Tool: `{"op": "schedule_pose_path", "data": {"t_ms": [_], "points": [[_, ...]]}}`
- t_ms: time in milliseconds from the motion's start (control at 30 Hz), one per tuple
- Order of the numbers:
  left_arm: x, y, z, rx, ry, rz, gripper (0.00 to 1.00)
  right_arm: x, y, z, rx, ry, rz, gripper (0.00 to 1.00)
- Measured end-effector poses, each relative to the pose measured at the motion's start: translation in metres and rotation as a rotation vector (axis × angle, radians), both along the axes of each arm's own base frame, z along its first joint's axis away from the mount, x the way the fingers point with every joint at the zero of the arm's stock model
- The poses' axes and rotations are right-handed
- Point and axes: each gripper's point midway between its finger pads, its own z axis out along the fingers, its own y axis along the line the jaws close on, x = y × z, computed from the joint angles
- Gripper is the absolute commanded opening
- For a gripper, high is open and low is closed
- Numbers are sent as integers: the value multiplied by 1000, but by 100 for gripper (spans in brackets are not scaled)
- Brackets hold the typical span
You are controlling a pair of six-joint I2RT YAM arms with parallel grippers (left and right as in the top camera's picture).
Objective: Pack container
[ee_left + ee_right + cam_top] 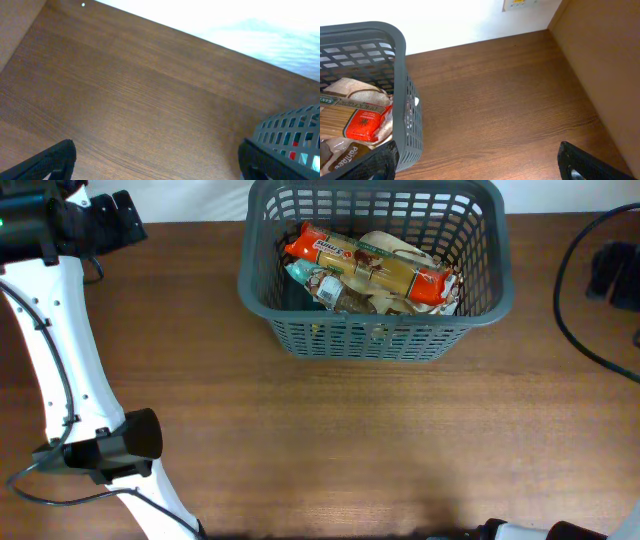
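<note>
Looks like a robotics lab or test bench, not anyone's home. A plain brown wood-grain table (330, 450) carries a white robot arm (58, 350) with black joints and thin wires running along it. A thick black cable (558, 315) loops across the far right, next to some dark gear (612, 272). The wall (450, 22) behind is plain white, with a socket plate (521, 4) peeking in at the top of the right wrist view. A flat wooden side panel (605, 65) boxes the table in. The one homely touch is a grey basket (372, 340) of food packets (365, 265).
</note>
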Motion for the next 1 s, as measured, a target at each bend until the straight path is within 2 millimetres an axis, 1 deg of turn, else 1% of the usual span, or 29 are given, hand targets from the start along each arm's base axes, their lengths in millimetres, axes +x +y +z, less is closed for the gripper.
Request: {"op": "schedule_pose_path", "data": {"t_ms": [467,633,767,800,867,900,933,1000], "points": [[0,0,0,0,0,0,99,0,0,0,3,-1,-2,99],[0,0,0,-1,0,0,99,-11,4,6,-7,-29,-2,99],[0,0,0,0,0,0,99,-36,17,23,-46,-166,14,99],[0,0,0,0,0,0,99,-45,22,29,-61,-225,24,99],[0,0,0,0,0,0,99,-65,34,32,-84,-320,46,99],[0,0,0,0,0,0,99,-78,42,31,-98,-377,62,99],[0,0,0,0,0,0,99,-89,49,25,-104,-412,79,99],[0,0,0,0,0,0,99,-110,65,8,-113,-473,117,99]]}}
